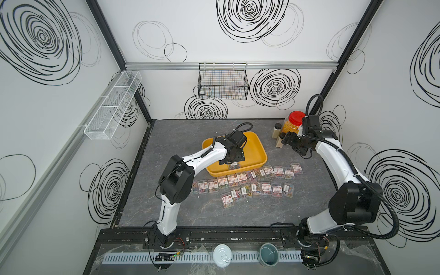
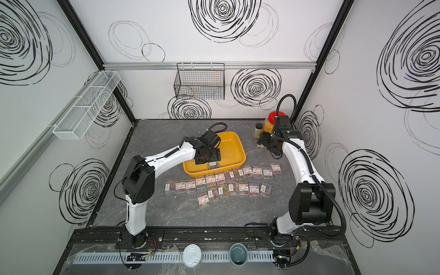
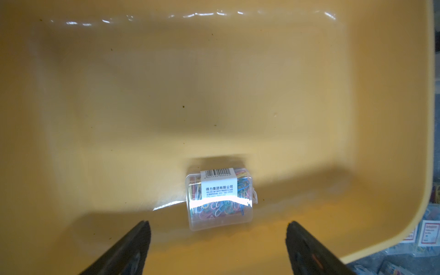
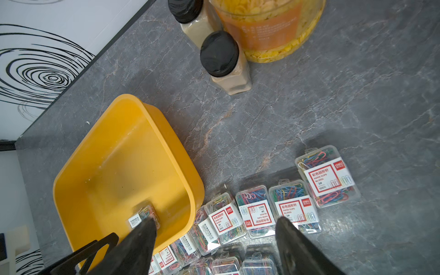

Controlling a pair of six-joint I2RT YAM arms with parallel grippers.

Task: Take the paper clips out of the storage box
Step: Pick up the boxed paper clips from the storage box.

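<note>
One case of paper clips (image 3: pixel 220 198) lies at 6 o'clock in the storage box (image 3: pixel 214 71), dead ahead of the left end effector (image 3: pixel 218 223), jaws spread, empty; its long side seems crosswise to them; the right end effector (image 4: pixel 215 219), spread too, hangs at 2 o'clock.

From above, the left gripper (image 1: pixel 231 160) hides its own fingers under its black wrist, which also covers part of the single case (image 1: pixel 235 166) lying in the yellow box (image 1: pixel 260 152). The left arm's elbow (image 1: pixel 177 183) blocks the end of the row of cases (image 1: pixel 265 188) on the table (image 1: pixel 238 214). Their labels are too small to read there. In the right wrist view the jar (image 4: pixel 269 31), one bottle (image 4: pixel 190 21) and the nearest cases (image 4: pixel 226 264) run off the picture's edge.
</note>
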